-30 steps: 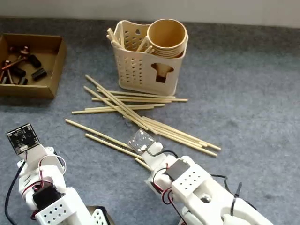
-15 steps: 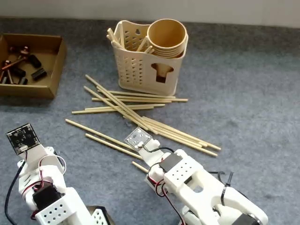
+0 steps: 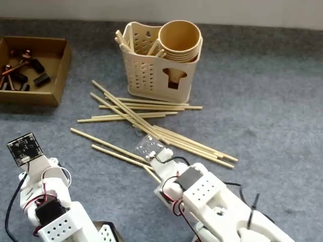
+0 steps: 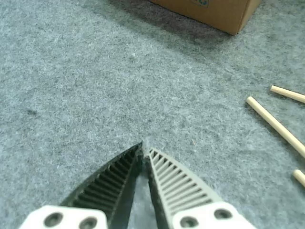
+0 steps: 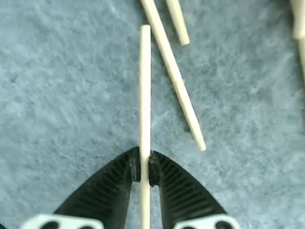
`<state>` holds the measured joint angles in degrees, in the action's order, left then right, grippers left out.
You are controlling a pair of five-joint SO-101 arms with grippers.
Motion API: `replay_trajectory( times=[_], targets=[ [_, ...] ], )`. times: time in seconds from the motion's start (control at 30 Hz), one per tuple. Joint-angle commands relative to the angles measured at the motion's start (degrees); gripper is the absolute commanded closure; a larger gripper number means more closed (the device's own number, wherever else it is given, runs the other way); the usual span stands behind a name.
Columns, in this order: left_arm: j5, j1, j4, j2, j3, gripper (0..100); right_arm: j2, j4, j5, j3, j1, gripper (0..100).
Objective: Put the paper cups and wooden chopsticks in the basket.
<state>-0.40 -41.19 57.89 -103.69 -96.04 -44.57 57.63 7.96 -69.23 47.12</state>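
A cream plastic basket (image 3: pixel 151 75) stands upright at the back with stacked paper cups (image 3: pixel 179 38) and a few chopsticks inside it. Several wooden chopsticks (image 3: pixel 151 121) lie scattered on the grey carpet in front of it. My right gripper (image 5: pixel 144 164) is shut on one chopstick (image 5: pixel 145 86), which runs straight out from the jaws, low over the carpet. The right arm (image 3: pixel 202 196) sits at the near edge of the pile. My left gripper (image 4: pixel 144 151) is shut with nothing in it, just above bare carpet, on the left arm (image 3: pixel 45 196).
A cardboard box (image 3: pixel 56 75) holding small dark parts sits at the back left; its corner (image 4: pixel 214 12) lies ahead of the left gripper. Two loose chopsticks (image 5: pixel 174 76) lie close beside the held one. Chopstick ends (image 4: pixel 274 121) lie near the left gripper.
The right arm's wrist swung slightly left and came partly back, carrying the held chopstick's end with it. The left arm and the loose chopsticks have not moved.
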Motion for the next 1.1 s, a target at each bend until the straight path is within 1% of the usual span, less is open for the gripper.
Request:
replay_trajectory(
  times=[0.0, 0.13, 0.4, 0.73, 0.87, 1.07],
  targets=[
    [-0.4, -0.7, 0.2, -0.1, -1.1, 100, -9.4, 1.8, 0.4, 0.9, 0.1, 99.4],
    [-0.4, -0.7, 0.2, 0.0, -1.1, 100, -16.1, 1.8, 0.4, 0.7, 0.1, 99.4],
    [-0.4, -0.6, 0.2, 0.0, -1.1, 100, -23.6, 1.3, 0.4, 1.7, 0.1, 99.4],
    [-0.4, -0.7, 0.2, 0.0, -1.1, 100, -27.1, 0.8, 0.2, 14.0, 0.1, 99.4],
    [-0.4, -0.7, 0.2, 0.0, -1.1, 100, -26.9, -6.0, 0.2, 19.6, 0.0, 99.4],
    [-0.4, -0.7, 0.2, 0.0, -1.1, 100, -26.9, -22.5, 0.4, 21.1, 0.0, 99.4]
  ],
)
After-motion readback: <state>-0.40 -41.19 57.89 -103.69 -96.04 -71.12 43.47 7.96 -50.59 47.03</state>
